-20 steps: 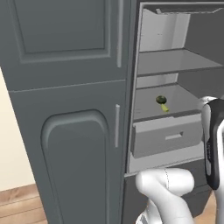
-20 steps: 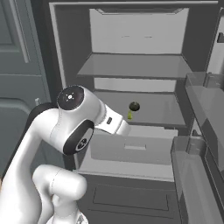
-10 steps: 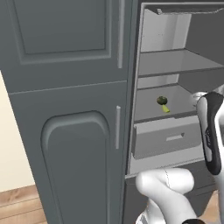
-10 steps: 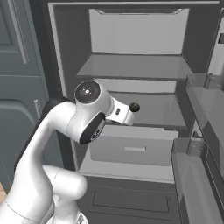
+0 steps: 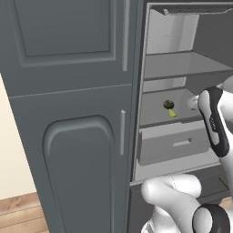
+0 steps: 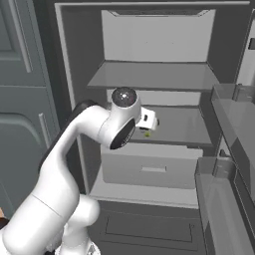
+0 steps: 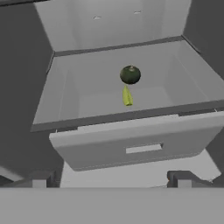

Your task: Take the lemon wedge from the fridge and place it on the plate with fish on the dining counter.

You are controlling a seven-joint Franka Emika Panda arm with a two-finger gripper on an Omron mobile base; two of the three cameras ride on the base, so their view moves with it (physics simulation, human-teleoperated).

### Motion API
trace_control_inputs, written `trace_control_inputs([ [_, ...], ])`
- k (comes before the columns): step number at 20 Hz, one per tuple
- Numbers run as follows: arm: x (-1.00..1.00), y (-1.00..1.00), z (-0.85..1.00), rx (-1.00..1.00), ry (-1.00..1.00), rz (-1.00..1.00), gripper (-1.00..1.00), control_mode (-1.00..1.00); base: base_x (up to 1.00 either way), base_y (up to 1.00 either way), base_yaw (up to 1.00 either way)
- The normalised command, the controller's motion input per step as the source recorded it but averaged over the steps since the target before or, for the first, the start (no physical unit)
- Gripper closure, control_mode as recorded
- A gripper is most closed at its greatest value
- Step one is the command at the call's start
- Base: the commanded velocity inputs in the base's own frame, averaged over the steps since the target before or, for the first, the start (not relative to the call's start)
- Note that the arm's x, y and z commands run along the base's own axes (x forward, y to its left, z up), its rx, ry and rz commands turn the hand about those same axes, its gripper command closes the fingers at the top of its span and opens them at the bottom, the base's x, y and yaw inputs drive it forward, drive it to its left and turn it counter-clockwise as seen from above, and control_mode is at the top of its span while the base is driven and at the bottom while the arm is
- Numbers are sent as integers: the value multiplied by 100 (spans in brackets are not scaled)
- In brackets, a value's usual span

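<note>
The fridge (image 6: 155,75) stands open. On its middle shelf lies the lemon wedge (image 7: 127,96) (image 5: 172,113) (image 6: 147,133), a tiny yellow sliver just in front of a small dark green round lump (image 7: 130,75) (image 5: 168,104). My gripper (image 7: 111,181) is open with nothing between its fingertips (image 7: 183,178). It hangs in front of the shelf, above the closed drawer (image 7: 135,146), and points at the wedge from a short way off. The plate with fish and the dining counter are out of view.
A panelled dark grey cabinet (image 5: 68,136) stands left of the fridge. The open fridge door with its bins (image 6: 234,164) juts out on the right. A bare upper shelf (image 5: 182,66) sits above the wedge's shelf.
The arm has reached up and forward into the fridge opening, bringing the hand closer to the shelf with the wedge. The jaws stayed open.
</note>
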Motion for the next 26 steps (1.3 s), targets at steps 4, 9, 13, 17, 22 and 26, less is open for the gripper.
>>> trace_control_inputs([
  [4, 28, 0, -19, -3, 10, 0, -100, -100, 0, 0, 0],
  [9, 44, 0, -54, -1, 0, 0, -100, -100, 0, 0, 0],
  [13, 26, 0, -75, -1, -9, 0, -100, -100, 0, 0, 0],
  [17, 29, 0, -36, 0, -18, 0, -100, -100, 0, 0, 0],
  [22, 6, 0, 0, 0, -1, 0, -100, -100, 0, 0, 0],
  [26, 3, 0, 0, 0, 1, 0, -100, -100, 0, 0, 0],
])
